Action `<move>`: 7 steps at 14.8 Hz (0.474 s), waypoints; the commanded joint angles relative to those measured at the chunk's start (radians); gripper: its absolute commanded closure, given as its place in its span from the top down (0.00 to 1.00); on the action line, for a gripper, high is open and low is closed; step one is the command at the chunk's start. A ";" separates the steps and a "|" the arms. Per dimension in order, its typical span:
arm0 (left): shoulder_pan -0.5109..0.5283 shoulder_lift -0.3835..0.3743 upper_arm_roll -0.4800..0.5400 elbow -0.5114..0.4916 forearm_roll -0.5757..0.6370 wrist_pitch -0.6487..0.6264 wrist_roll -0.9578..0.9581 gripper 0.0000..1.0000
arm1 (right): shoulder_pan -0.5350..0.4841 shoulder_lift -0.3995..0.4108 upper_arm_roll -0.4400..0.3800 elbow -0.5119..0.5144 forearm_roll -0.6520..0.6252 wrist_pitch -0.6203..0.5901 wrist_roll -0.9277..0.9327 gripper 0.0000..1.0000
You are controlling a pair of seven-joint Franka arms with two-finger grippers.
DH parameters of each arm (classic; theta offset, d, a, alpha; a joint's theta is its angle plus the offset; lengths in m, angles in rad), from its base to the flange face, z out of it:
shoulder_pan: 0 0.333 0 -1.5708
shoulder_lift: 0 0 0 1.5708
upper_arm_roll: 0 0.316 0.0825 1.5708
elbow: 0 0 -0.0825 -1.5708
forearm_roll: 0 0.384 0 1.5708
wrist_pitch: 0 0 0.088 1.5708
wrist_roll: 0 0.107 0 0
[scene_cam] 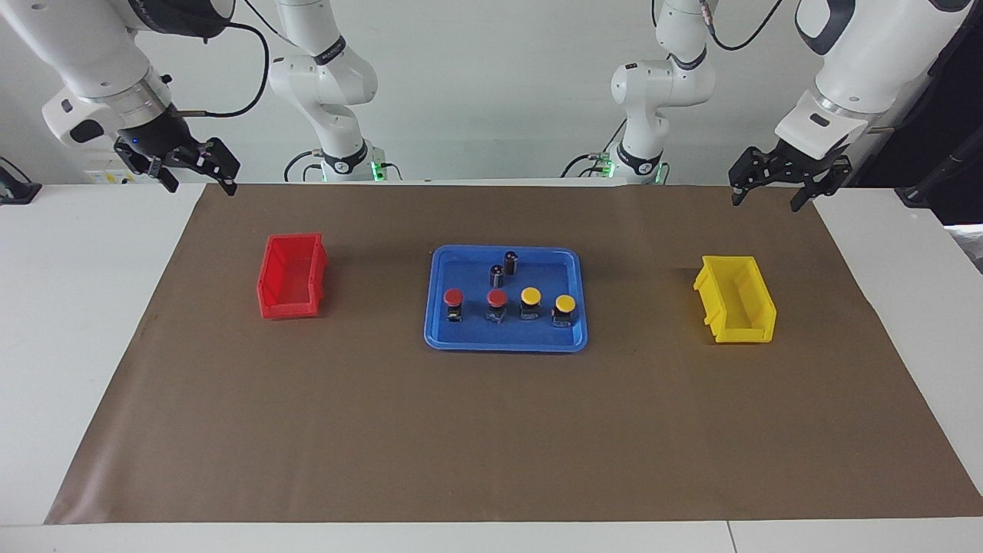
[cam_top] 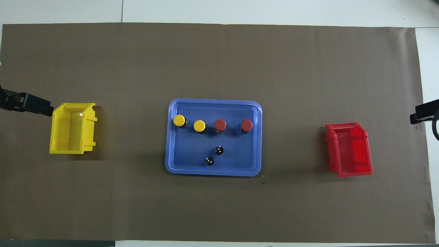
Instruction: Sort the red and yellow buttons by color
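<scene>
1. Facing view, the tray: a blue tray (scene_cam: 506, 341) lies at the middle of the brown paper sheet (scene_cam: 491, 430) that covers the table (scene_cam: 69, 322); along the part of the tray farther from the robots four buttons stand upright in one row, apart from one another; the two red buttons (scene_cam: 454, 298) (scene_cam: 497, 299) stand toward the right arm's end, the two yellow buttons (scene_cam: 531, 296) (scene_cam: 565, 304) toward the left arm's end; each cap sits on a small black body.
2. Facing view, the rest: two dark cylinders (scene_cam: 511, 261) (scene_cam: 497, 275) stand in the tray nearer to the robots than the row; a red bin (scene_cam: 292, 276) lies on the paper toward the right arm's end, a yellow bin (scene_cam: 736, 299) toward the left arm's end, both well apart from the tray; neither holds a button.
3. Facing view, the arms: the right gripper (scene_cam: 201, 183) hangs in the air over the paper's edge at its own end, fingers spread and holding nothing; the left gripper (scene_cam: 768, 198) hangs likewise over its own end, fingers apart and empty; both arms wait; a dark band on the right arm carries small lettering that I cannot read.
4. Overhead view: the tray (cam_top: 213, 103) shows the same row, yellow buttons (cam_top: 179, 120) (cam_top: 199, 125) beside red buttons (cam_top: 220, 125) (cam_top: 246, 125); the dark cylinders (cam_top: 219, 150) (cam_top: 210, 161) show pale dots on their tops; the yellow bin (cam_top: 72, 128) and red bin (cam_top: 349, 149) lie at either end; the left gripper (cam_top: 37, 105) shows just beside the yellow bin's corner, the right gripper (cam_top: 423, 113) at the frame's edge; no writing is legible on tray, bins or buttons.
</scene>
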 commanded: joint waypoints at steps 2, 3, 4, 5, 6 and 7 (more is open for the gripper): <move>0.007 -0.032 0.001 -0.043 -0.002 0.011 0.008 1.00 | 0.000 -0.024 -0.001 -0.033 0.009 0.029 -0.021 1.00; 0.006 -0.032 0.001 -0.043 -0.002 0.014 0.005 1.00 | 0.000 -0.024 0.002 -0.035 0.010 0.027 -0.019 1.00; 0.006 -0.033 0.001 -0.045 -0.002 0.014 0.003 1.00 | 0.000 -0.024 0.004 -0.035 0.010 0.027 -0.017 1.00; 0.006 -0.038 0.001 -0.047 -0.002 0.014 0.003 1.00 | 0.000 -0.024 0.004 -0.035 0.010 0.029 -0.016 1.00; 0.004 -0.039 0.001 -0.051 -0.004 0.014 0.003 1.00 | 0.000 -0.024 0.004 -0.035 0.013 0.029 -0.016 1.00; 0.006 -0.044 0.001 -0.062 -0.002 0.014 0.005 1.00 | -0.001 -0.024 0.004 -0.035 0.013 0.027 -0.016 1.00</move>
